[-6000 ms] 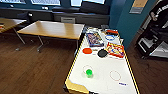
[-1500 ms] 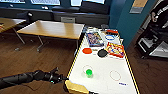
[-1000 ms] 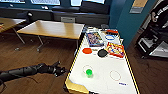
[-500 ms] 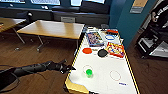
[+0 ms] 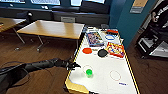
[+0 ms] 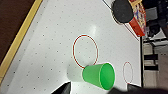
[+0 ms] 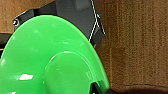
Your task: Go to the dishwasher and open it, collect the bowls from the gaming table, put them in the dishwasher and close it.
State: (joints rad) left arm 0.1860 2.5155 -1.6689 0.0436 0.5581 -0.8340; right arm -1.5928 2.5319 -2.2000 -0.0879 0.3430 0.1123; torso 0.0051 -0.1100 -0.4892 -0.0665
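The gaming table (image 5: pixel 75 86) has a yellow frame and a white top with red circles. On it an upright green cup (image 5: pixel 89 72) stands near the front, with a red table-tennis paddle and a black one (image 5: pixel 102 52) farther back. My left gripper (image 5: pixel 73 65) reaches in over the table's left edge, open, just short of the cup. In the left wrist view the green cup (image 6: pixel 98 76) lies between the spread fingertips (image 6: pixel 62 88); the black paddle (image 6: pixel 122 11) is beyond. A green bowl (image 7: pixel 50 62) hangs over the wooden floor, my right gripper shut on it.
Two colourful game boxes (image 5: pixel 95 38) (image 5: pixel 115 49) and a blue-and-white plate (image 5: pixel 110 37) lie at the table's far end. A wooden table (image 5: pixel 52 28) stands to the left, and a dark frame (image 5: pixel 152 42) to the right by the teal wall.
My left arm has come into view from the left and stretched rightward, until its gripper is over the table's edge close to the green cup. The things on the table have not moved.
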